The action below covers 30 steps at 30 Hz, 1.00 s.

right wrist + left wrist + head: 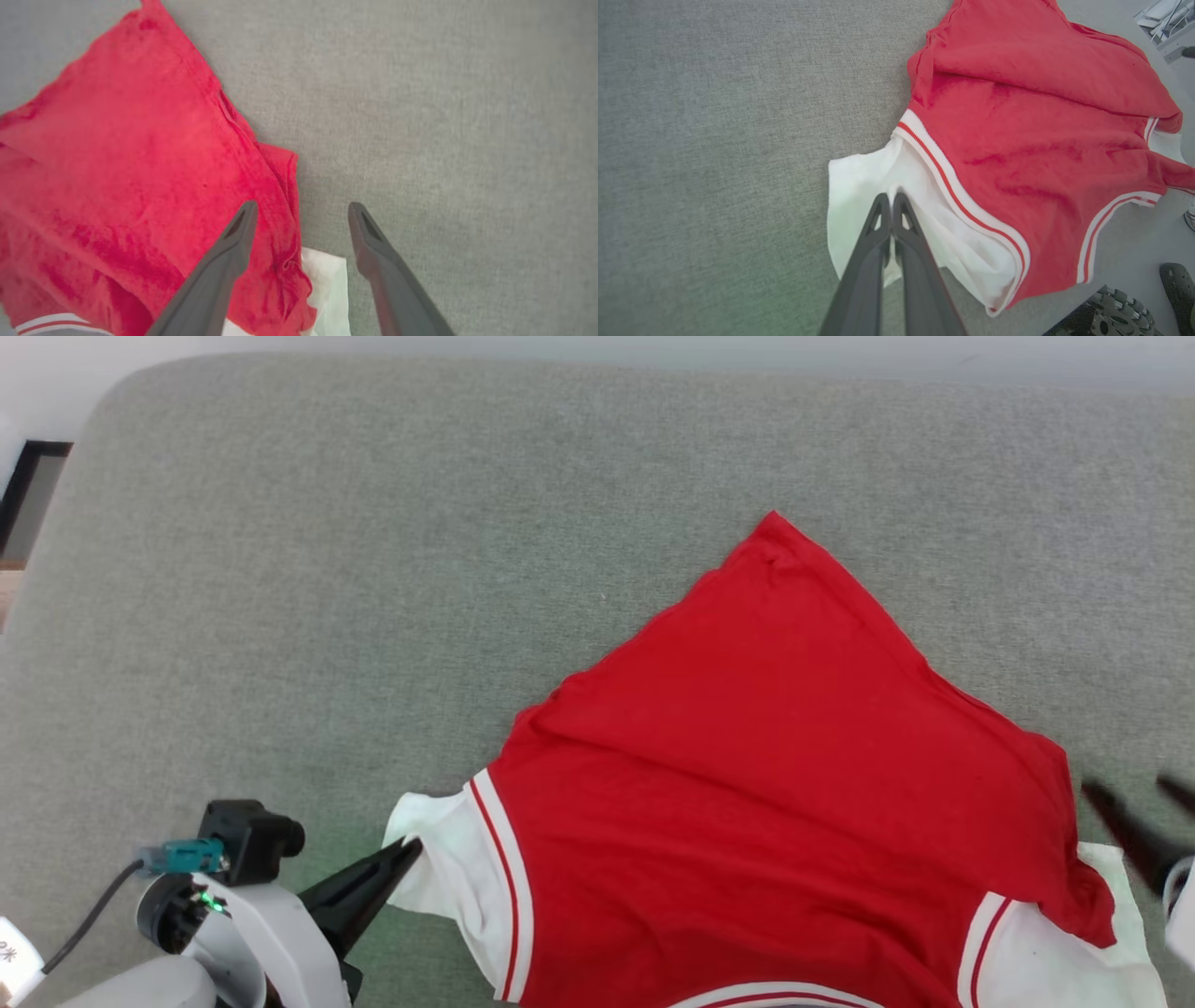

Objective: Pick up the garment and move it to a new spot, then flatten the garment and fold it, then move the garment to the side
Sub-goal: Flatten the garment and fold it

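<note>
Grey fabric covers the table, and the garment lies on its near right part, plain red side up with no lettering showing. Its hem runs to a point at the far end, and its collar trim reaches the bottom edge of the head view. The body is mostly spread, but the red cloth is rumpled and folded over along the right edge, partly covering the white right sleeve.

The left hand is fully closed, pinching a tuck of the white left sleeve at the garment's near left corner. The right hand stands wide open and holds nothing, one finger over the bunched red edge, the other over bare grey fabric.

This looks like the flattening step, with the fold not yet begun. The next move probably calls for the right hand to close on the red cloth near the garment's far point while the left hand keeps its hold.
</note>
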### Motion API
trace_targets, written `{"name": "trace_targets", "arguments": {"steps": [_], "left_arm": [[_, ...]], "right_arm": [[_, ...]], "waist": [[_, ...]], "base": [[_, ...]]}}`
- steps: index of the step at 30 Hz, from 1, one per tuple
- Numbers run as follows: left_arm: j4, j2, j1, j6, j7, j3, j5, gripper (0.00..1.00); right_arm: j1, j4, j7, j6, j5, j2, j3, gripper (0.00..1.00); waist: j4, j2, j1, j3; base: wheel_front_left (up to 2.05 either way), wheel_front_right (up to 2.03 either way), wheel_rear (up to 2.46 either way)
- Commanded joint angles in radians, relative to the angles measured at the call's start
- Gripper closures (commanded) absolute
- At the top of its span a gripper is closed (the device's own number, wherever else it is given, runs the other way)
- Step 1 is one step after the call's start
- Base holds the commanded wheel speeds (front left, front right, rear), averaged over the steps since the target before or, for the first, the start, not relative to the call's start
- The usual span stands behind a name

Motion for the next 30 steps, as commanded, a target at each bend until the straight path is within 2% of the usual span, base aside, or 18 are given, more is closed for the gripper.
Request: {"name": "trace_targets", "arguments": {"steps": [1,5,10,14,19,25,30], "left_arm": [[-0.005,-0.005,0.0,0.003,-0.002,-0.001,0.012,1.0],[-0.011,-0.015,-0.012,0.002,0.001,-0.003,0.018,1.0],[-0.007,-0.036,-0.028,-0.012,0.005,-0.006,0.029,1.0],[0.004,-0.061,-0.049,-0.028,0.01,-0.009,0.04,1.0],[0.032,-0.104,-0.083,-0.054,0.021,-0.016,0.055,1.0],[0.074,-0.157,-0.118,-0.084,0.027,-0.026,0.073,1.0],[0.109,-0.192,-0.132,-0.107,0.022,-0.034,0.076,1.0]], "right_arm": [[-0.035,-0.039,-0.004,-0.002,0.005,-0.011,0.006,0.0],[-0.128,-0.081,-0.067,-0.002,-0.011,-0.048,0.062,0.0],[-0.299,0.021,-0.207,-0.002,-0.03,-0.107,0.202,0.0],[-0.466,0.201,-0.326,-0.002,-0.04,-0.143,0.332,0.0],[-0.66,0.473,-0.396,-0.002,0.002,-0.133,0.475,0.0],[-0.837,0.751,-0.37,-0.002,0.065,-0.12,0.628,0.0],[-0.941,0.916,-0.313,-0.002,0.078,-0.13,0.742,0.0]], "waist": [[0.006,-0.0001,0.0,0.001],[0.024,-0.0001,0.0,0.01],[0.059,-0.0001,0.0,0.031],[0.095,-0.0001,0.0,0.054],[0.148,-0.0001,0.0,0.08],[0.206,-0.0001,0.0,0.109],[0.244,-0.0001,0.0,0.126]], "base": [[0.0,0.0,0.0],[0.0,0.0,0.0],[0.0,0.0,0.0],[0.0,0.0,0.0],[0.0,0.0,0.0],[0.0,0.0,0.0],[0.0,0.0,0.0]]}}
